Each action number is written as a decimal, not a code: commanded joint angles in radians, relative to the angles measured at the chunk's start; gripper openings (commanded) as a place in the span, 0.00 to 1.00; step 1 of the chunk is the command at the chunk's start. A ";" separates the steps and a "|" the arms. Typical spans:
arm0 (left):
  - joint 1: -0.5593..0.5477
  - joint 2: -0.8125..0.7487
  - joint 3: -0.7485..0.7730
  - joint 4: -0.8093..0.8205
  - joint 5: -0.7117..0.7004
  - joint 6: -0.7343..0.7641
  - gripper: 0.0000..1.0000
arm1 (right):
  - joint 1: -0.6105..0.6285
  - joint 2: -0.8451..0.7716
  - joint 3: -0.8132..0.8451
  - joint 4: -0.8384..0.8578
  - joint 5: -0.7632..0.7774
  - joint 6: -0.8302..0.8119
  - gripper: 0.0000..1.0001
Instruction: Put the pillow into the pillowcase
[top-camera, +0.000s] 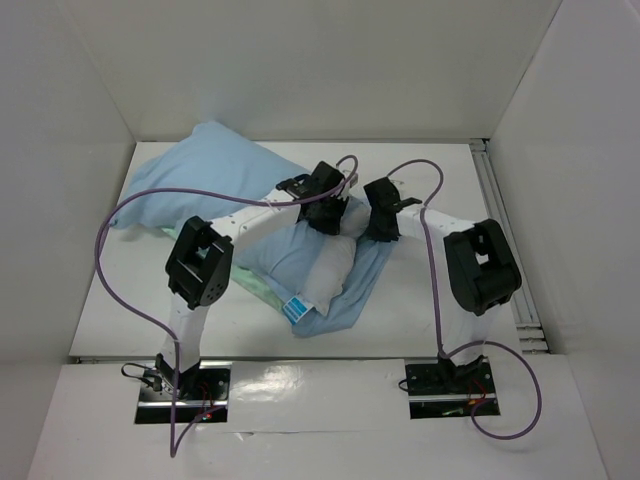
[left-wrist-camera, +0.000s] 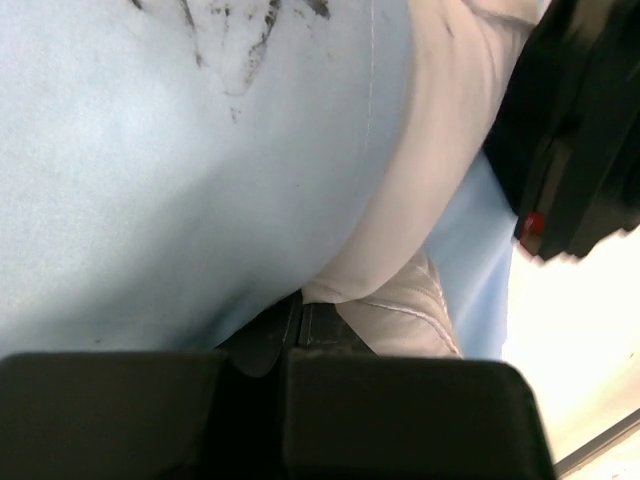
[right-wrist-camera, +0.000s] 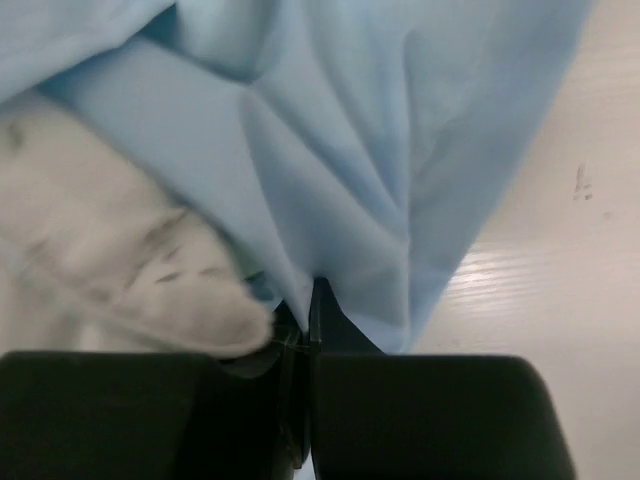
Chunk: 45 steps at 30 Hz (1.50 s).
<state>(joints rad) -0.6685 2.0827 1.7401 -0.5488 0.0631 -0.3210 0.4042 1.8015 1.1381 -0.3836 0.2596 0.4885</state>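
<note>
The light blue pillowcase (top-camera: 215, 175) lies puffed across the table's middle and back left, with a sea-green edge (top-camera: 255, 290) showing underneath. The white pillow (top-camera: 330, 272) sticks out of its open end, its blue-and-white label (top-camera: 297, 308) at the near corner. My left gripper (top-camera: 325, 215) is shut on the upper edge of the pillowcase (left-wrist-camera: 150, 180), right against the pillow (left-wrist-camera: 430, 150). My right gripper (top-camera: 380, 228) is shut on a fold of the pillowcase (right-wrist-camera: 350, 130) beside the pillow (right-wrist-camera: 90, 240). The two grippers are close together at the opening.
White walls enclose the table on three sides. A metal rail (top-camera: 505, 240) runs along the right edge. Purple cables (top-camera: 110, 240) loop over both arms. Bare white tabletop (right-wrist-camera: 560, 260) lies to the right of the cloth. The right gripper's black body (left-wrist-camera: 570, 130) shows in the left wrist view.
</note>
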 joint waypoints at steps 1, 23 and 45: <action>0.030 0.013 -0.091 -0.215 -0.034 0.031 0.00 | -0.034 -0.031 0.043 -0.006 0.102 0.028 0.00; 0.003 0.072 -0.143 -0.243 0.060 0.092 0.00 | -0.263 -0.407 0.018 0.477 -0.631 0.202 0.00; 0.032 0.085 0.118 -0.235 0.067 -0.070 0.00 | -0.128 -0.551 -0.077 -0.061 -0.589 -0.067 0.58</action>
<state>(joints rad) -0.6624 2.1380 1.8641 -0.6277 0.1551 -0.3889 0.2790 1.3270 1.0584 -0.4145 -0.4473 0.4473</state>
